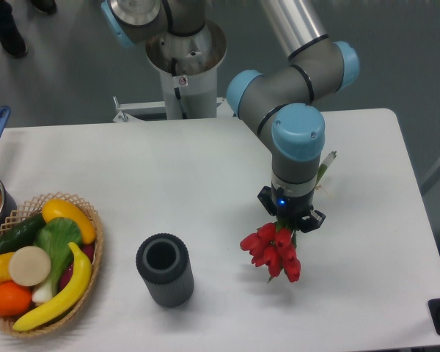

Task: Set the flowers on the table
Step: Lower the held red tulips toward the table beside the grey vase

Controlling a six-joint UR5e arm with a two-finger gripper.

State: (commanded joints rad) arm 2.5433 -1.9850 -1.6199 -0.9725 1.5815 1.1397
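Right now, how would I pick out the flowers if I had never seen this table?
Start at the white table and follow the grey and blue arm down to its gripper on the right half. The flowers hang just below it: a bunch of red blooms, the only red bunch outside the basket, right of the dark vase.

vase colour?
Dark grey, ribbed outside, the vase stands upright on the table. Only the fixed camera shows it.
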